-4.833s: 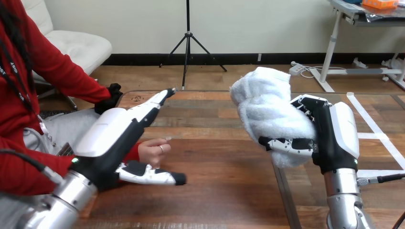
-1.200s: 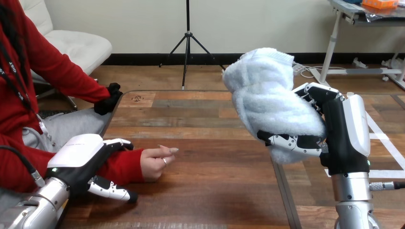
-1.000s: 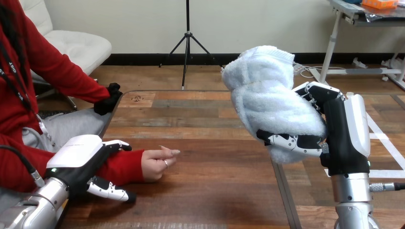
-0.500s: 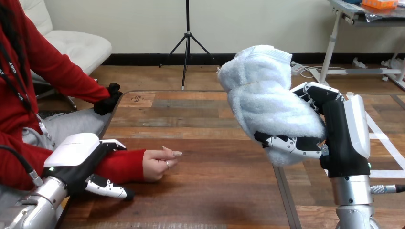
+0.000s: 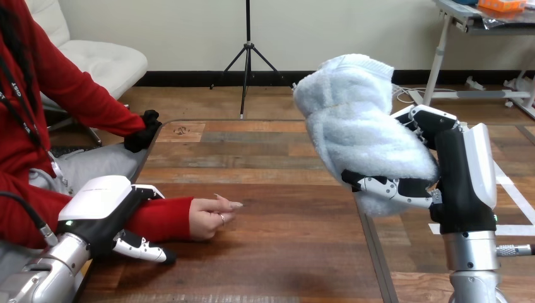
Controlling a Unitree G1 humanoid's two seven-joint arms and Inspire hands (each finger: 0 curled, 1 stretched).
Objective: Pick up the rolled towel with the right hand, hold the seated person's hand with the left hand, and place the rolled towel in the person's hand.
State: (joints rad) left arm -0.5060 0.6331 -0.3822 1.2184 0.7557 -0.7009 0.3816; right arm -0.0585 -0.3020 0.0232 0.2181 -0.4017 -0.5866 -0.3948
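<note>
At frame right, the right hand (image 5: 464, 183) is clamping thumb and fingers round the fluffy white rolled towel (image 5: 359, 126), raised above the wood-plank tabletop (image 5: 277, 252). At lower left, the left hand (image 5: 104, 208) is curling round the person's forearm (image 5: 161, 218), which is red-sleeved. The person's hand (image 5: 211, 214) is resting loosely curled on the planks.

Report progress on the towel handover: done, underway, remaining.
Done: the right hand is closed on the rolled towel, raised above the table. Underway: the left hand curls round the person's red-sleeved forearm, just behind the person's hand, which rests on the table. Left: the towel is well apart from that hand and must be carried over and placed in it.
</note>
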